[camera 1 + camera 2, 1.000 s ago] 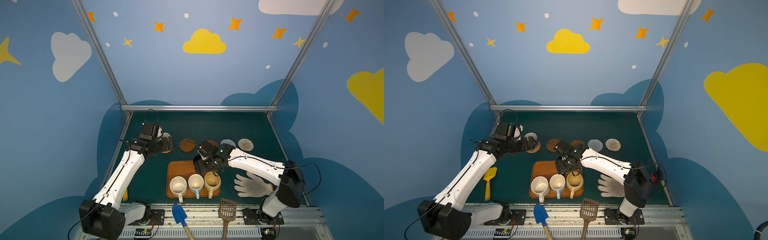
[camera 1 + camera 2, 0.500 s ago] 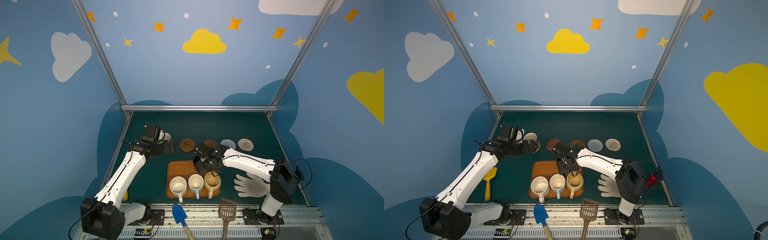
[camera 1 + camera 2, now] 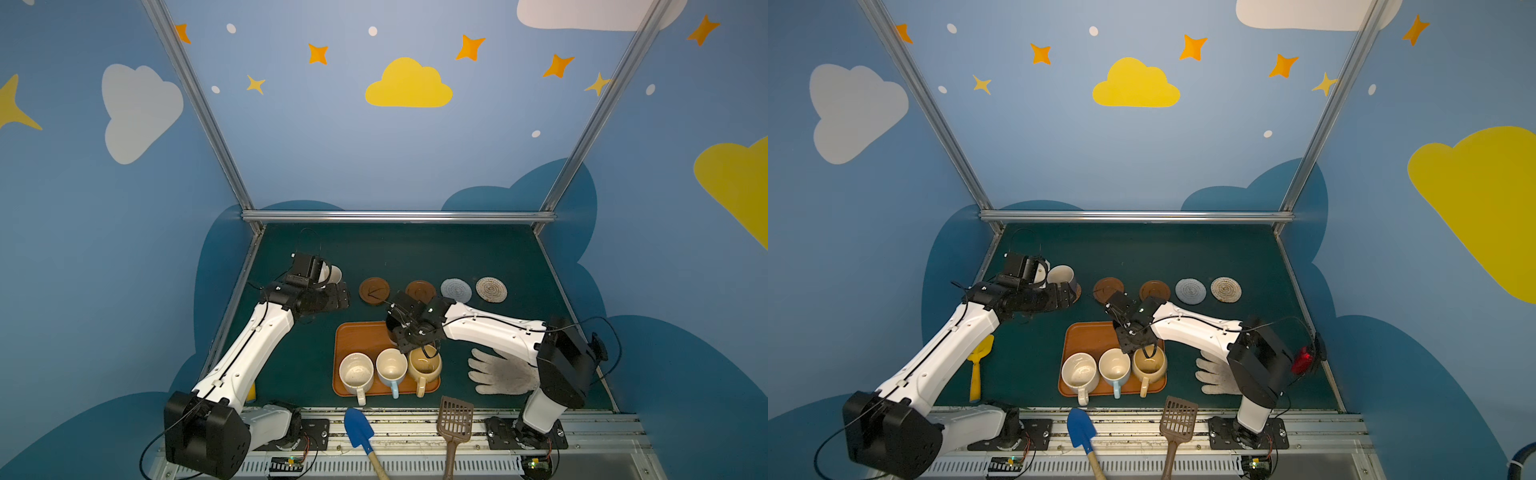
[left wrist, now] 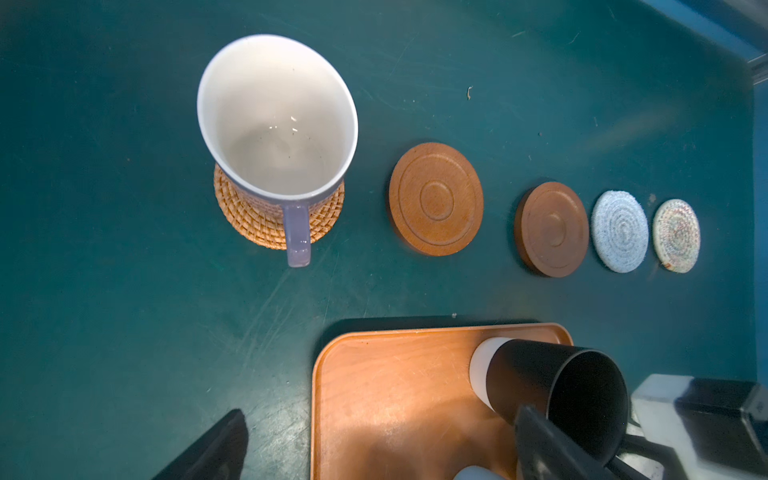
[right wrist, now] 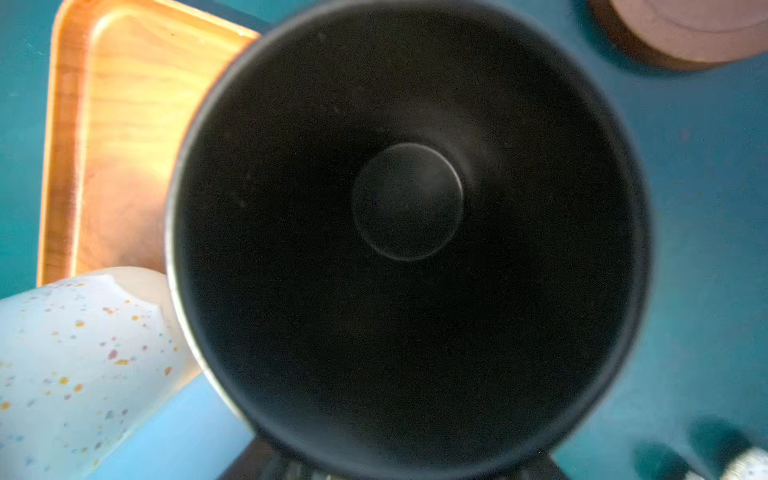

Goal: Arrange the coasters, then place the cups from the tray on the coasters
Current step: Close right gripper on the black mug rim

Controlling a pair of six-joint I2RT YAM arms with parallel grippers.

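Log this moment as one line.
lilac cup: on rattan coaster | black cup: tray corner, right jaws at rim | left jaws: open | other coasters: bare

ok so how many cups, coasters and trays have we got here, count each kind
cups: 5: lilac cup, black cup, cream cup, pale blue cup, tan cup
coasters: 5: rattan coaster, lighter wooden coaster, darker wooden coaster, grey rope coaster, beige rope coaster
tray: 1
total: 11
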